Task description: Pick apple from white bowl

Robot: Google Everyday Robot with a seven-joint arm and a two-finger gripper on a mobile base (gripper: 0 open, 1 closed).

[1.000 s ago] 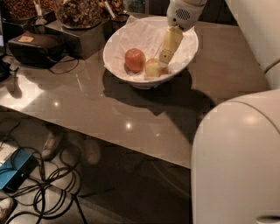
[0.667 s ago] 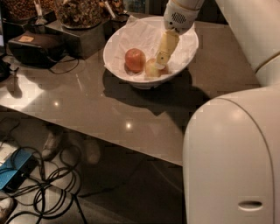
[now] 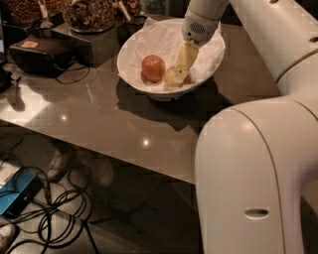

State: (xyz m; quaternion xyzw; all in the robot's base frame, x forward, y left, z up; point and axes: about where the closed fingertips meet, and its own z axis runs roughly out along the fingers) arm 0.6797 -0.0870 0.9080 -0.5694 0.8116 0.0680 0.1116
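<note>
The white bowl (image 3: 149,42), lined with crinkled white paper, stands on the grey-brown table (image 3: 99,119) near its far edge. Inside lie a darker red-orange apple (image 3: 153,68) on the left and the paler yellow-green apple (image 3: 172,77) just to its right. My gripper (image 3: 182,69) reaches down into the bowl from the upper right. Its yellowish tip rests right at the pale apple and covers part of that apple's right side. My big white arm body (image 3: 248,173) fills the right foreground.
A black device with a cord (image 3: 42,52) lies at the table's left back. Dark containers of snacks (image 3: 89,15) stand behind the bowl. The table's front edge runs diagonally; below it are cables (image 3: 54,203) and a blue item (image 3: 17,196) on the floor.
My gripper has moved slightly left and down inside the bowl, closer onto the pale apple. My arm body has shifted left. The apples have stayed put.
</note>
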